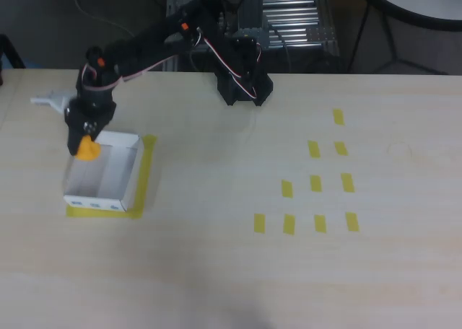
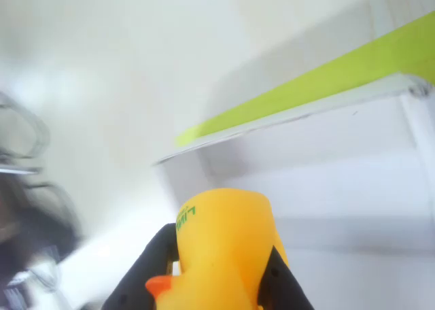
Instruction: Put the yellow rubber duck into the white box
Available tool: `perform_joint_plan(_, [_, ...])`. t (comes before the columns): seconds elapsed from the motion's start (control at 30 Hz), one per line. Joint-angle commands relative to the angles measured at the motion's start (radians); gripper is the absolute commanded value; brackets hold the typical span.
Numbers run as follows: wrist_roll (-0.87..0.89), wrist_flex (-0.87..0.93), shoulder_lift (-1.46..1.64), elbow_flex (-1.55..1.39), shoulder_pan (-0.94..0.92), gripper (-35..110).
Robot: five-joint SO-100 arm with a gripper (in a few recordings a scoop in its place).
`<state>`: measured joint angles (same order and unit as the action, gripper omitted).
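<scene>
The yellow rubber duck [image 2: 221, 252], smooth and rounded with small green lettering on its glossy body and a red-orange beak at the lower left, sat pinched between the black fingers [image 2: 146, 269] of the gripper [image 1: 84, 144]. In the overhead view the duck [image 1: 88, 150] hung over the back left corner of the white box [image 1: 123, 188], a shallow rectangular paper tray with thin upright walls and blue marks on its near side. Flat yellow tape [image 1: 146, 172] edged the box along its right and front. The pale wood-grain table [image 1: 216, 257] carried short yellow tape strips [image 1: 315, 183] in rows, well apart to the right.
</scene>
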<state>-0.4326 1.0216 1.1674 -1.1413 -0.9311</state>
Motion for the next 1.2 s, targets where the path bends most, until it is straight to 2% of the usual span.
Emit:
perform_joint_plan(0.0, [-0.094,-0.095,0.025,-0.058,-0.020,0])
perform_joint_plan(0.13, [-0.189,-0.115,0.025,-0.117,-0.003,0])
perform_joint_plan(0.2, [-0.256,-0.112,0.025,-0.144,0.000,9])
perform_joint_plan(0.33, [-0.298,-0.146,0.025,-0.189,-0.005,18])
perform_joint_plan(0.53, [-0.330,-0.190,0.031,-0.229,0.000,31])
perform_joint_plan(0.83, [-0.327,-0.172,0.103,-0.239,0.012,38])
perform_joint_plan(0.93, [-0.230,-0.124,0.265,-0.238,0.052,31])
perform_joint_plan(1.0, [-0.098,-0.063,0.443,-0.213,0.095,17])
perform_joint_plan(1.07, [0.109,-0.003,0.606,-0.118,0.167,2])
perform_joint_plan(1.1, [0.210,0.014,0.667,-0.066,0.213,0])
perform_joint_plan(1.17, [0.262,-0.028,0.853,-0.109,0.322,0])
